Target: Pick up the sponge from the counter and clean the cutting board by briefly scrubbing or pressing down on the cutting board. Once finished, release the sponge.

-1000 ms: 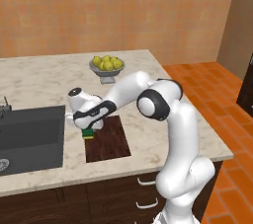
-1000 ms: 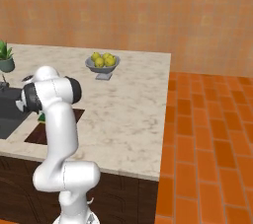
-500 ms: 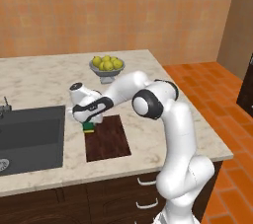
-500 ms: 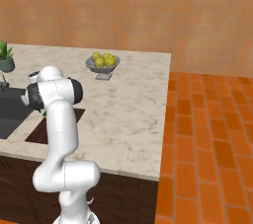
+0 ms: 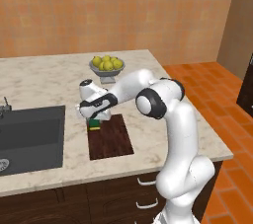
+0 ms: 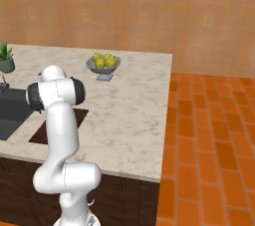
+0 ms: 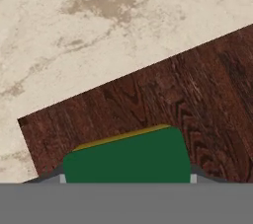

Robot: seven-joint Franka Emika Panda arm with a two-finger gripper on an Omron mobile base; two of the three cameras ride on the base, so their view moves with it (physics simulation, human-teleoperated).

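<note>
The dark wood-grain cutting board (image 5: 112, 140) lies on the marbled counter (image 5: 44, 77) just right of the sink. The green-topped sponge (image 5: 94, 126) rests on the board's far left corner, and my gripper (image 5: 94, 119) comes down on it from above, shut on it. In the hand view the sponge (image 7: 127, 158) fills the bottom middle, its yellow layer showing along one edge, with the gripper (image 7: 127, 178) closed on its two sides. Beneath it lie the board (image 7: 163, 94) and, beyond the board's edge, the counter (image 7: 74, 20). In the right base view the arm hides the sponge, and part of the board (image 6: 41, 134) shows.
The dark sink basin (image 5: 29, 136) is sunk in the counter left of the board, with a tap (image 5: 5, 105) at its far edge. A grey bowl of lemons (image 5: 106, 66) stands behind the board. A potted plant (image 6: 5, 56) sits at the far left. Brick floor lies beyond the counter's right end.
The gripper has slid the sponge a short way over the board's far left corner, slightly right and away. The board has shifted slightly the same way; everything else stays put.
</note>
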